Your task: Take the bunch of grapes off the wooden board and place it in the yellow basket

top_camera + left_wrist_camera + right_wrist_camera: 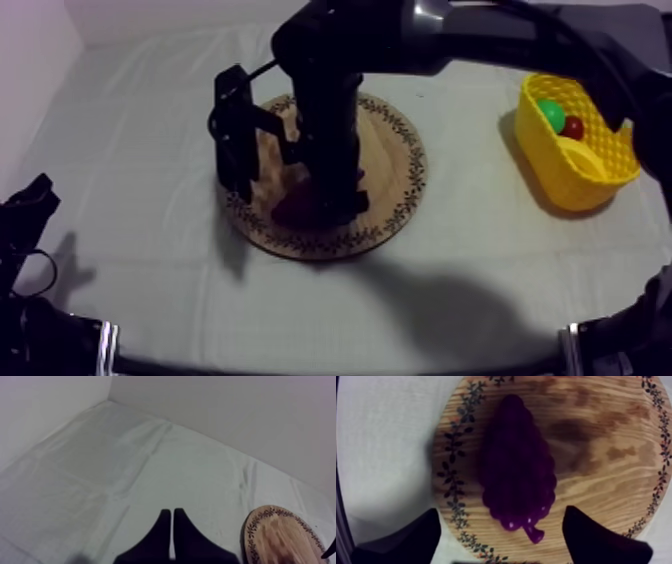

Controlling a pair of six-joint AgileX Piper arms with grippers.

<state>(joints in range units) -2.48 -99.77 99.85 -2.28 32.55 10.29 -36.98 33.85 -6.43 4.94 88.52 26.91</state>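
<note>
The purple bunch of grapes (518,468) lies on the round wooden board (596,451), stem toward the rim. My right gripper (506,536) hangs open just over it, one black finger (418,538) on each side of the stem end. From above, the right arm reaches in over the board (400,170) and covers most of the grapes (295,208), with the right gripper (330,205) low over them. The yellow basket (575,165) stands at the far right. My left gripper (25,215) rests at the lower left, its fingers (172,526) together as a narrow wedge.
In the basket lie a green fruit (550,115) and a small red fruit (572,127). The board's rim (255,531) shows beside the left gripper. Bare cloth stretches between board and basket and along the front of the table.
</note>
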